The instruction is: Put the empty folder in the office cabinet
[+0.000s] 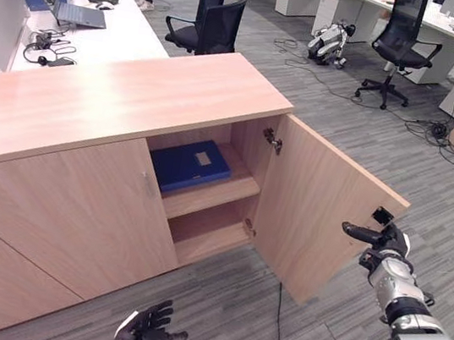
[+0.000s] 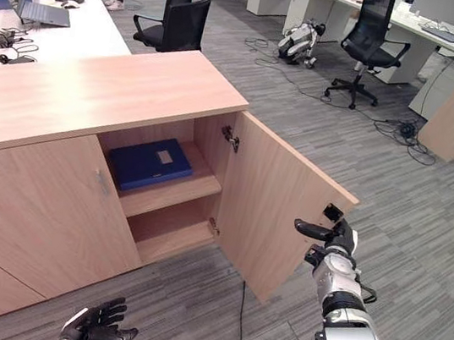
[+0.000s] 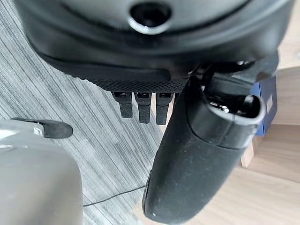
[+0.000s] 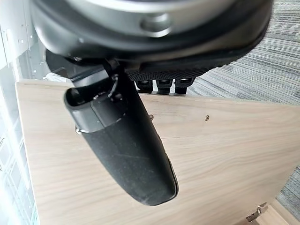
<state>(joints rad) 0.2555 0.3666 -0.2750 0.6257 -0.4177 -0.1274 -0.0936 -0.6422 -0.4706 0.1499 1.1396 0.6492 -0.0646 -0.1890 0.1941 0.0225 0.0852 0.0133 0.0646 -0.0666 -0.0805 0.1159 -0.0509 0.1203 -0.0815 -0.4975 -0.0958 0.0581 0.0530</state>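
On upper shelf of light wooden office cabinet [image 1: 117, 102], toward shelf's front edge, flat dark-blue folder [image 1: 189, 164] lies; cabinet door [image 1: 323, 210] swung wide. Head views show both hands together. Right wrist view alone shows door's inner face close past right hand [image 1: 383, 240], fingers straight, holding nothing, just beside door's outer edge. Left hand [image 1: 143, 333] low over grey carpet floor [image 1: 364, 113], loosely curled, empty.

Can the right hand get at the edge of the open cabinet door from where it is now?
Probably yes. The right hand sits right beside the outer edge of the open cabinet door, fingers straight, with the edge between them and the thumb. Contact itself isn't clear.
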